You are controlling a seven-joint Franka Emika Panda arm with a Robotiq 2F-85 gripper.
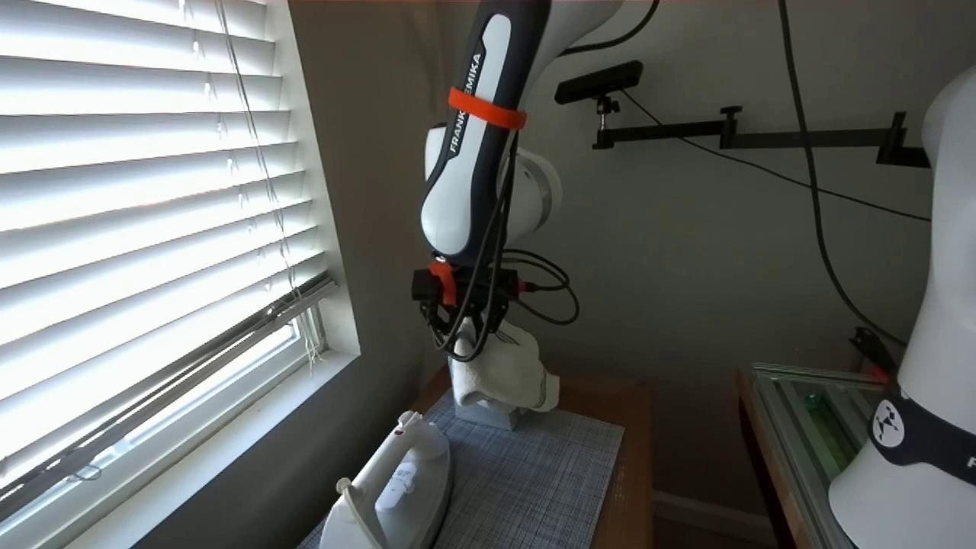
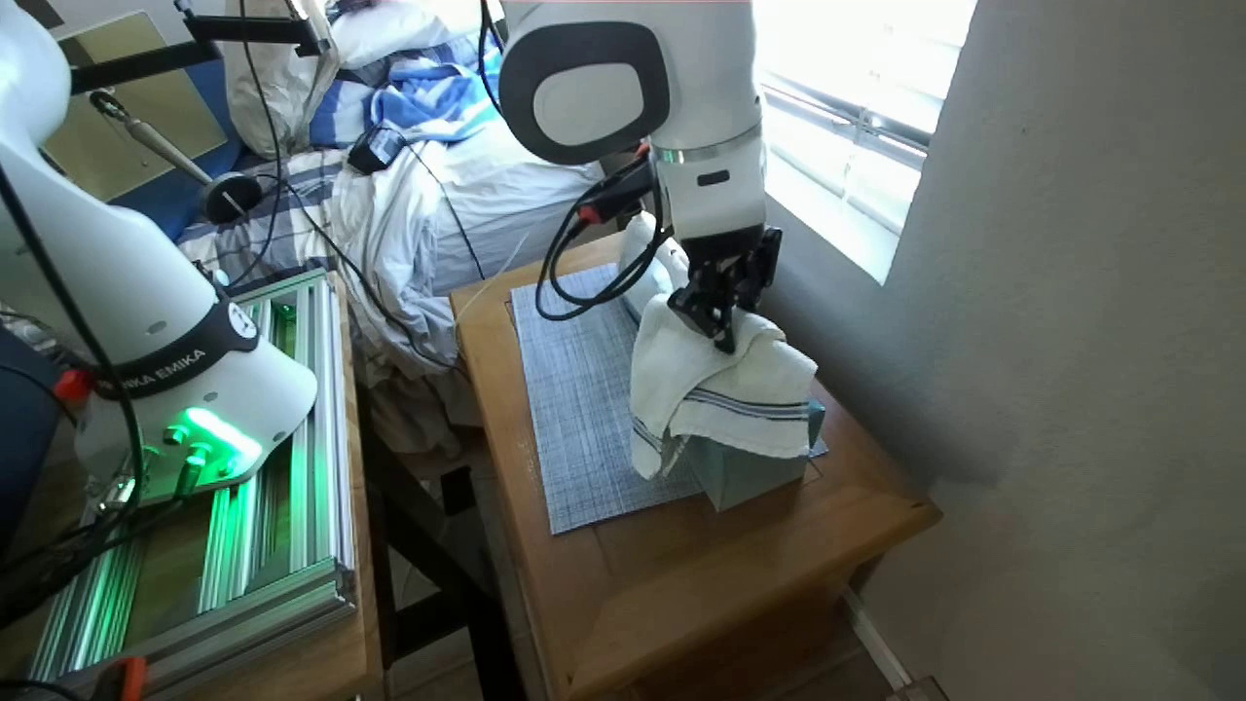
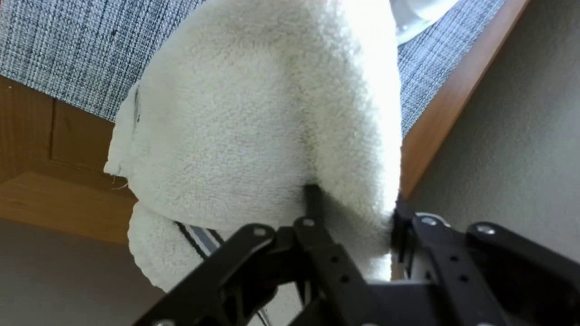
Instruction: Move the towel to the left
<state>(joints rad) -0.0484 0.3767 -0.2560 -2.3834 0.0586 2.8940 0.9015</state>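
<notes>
The cream towel with dark stripes is draped over a pale blue-grey box on the table; the towel and box also show in an exterior view. My gripper points down into the top of the towel. In the wrist view the towel fills the gap between the fingers of my gripper, which are part-way closed and touch the cloth on both sides. The gripper is partly hidden by cables in an exterior view. The box top is hidden under the cloth.
A white iron stands on the grey woven mat, close to the towel. The wooden table borders a wall and a window with blinds. Cables loop beside the wrist.
</notes>
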